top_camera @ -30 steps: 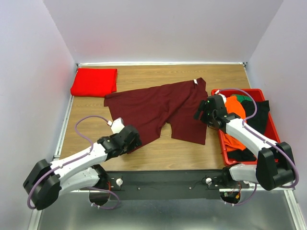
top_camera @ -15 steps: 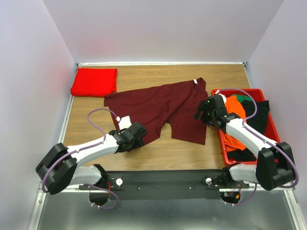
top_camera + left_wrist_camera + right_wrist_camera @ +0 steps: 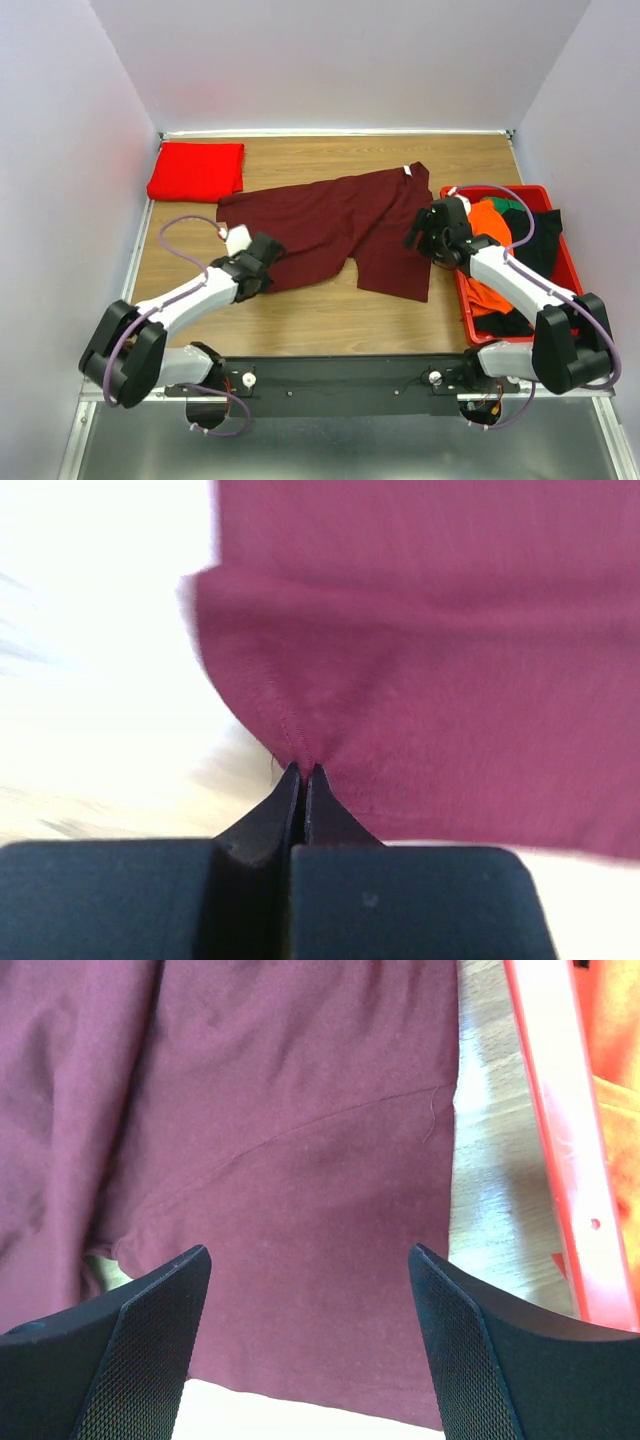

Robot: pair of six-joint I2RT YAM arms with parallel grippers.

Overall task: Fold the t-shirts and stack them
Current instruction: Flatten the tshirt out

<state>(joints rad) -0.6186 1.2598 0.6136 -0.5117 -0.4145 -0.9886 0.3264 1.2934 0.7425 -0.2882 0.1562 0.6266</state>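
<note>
Top external, starting at the left: what lies at ten o'clock on the surface [image 3: 330, 315]?

— A red t-shirt [image 3: 196, 171], folded flat into the far corner, well apart from both arms.

And toward the middle?

— The maroon t-shirt [image 3: 340, 225], spread loosely and creased, its white neck label [image 3: 408, 171] at about one o'clock on the cloth. The left jaws sit at the shirt's eight o'clock edge.

How do they stand in the left wrist view?

— Pressed together, tip to tip, clamped on a seamed edge of the maroon t-shirt [image 3: 430, 660]. The cloth rises to a small peak right where the tips meet and fans out toward twelve o'clock. The surface beside it is washed out by glare.

And the right side?

— The right jaws hover at the shirt's three o'clock edge, just beside a red bin [image 3: 572, 268] holding orange, green and black clothes [image 3: 492, 222].

Closed as well?

— No, wide apart. In the right wrist view the maroon t-shirt [image 3: 300, 1160] lies flat below and between the two fingers, gripped by neither, and the bin's rim [image 3: 560, 1160] runs along at three o'clock.
</note>
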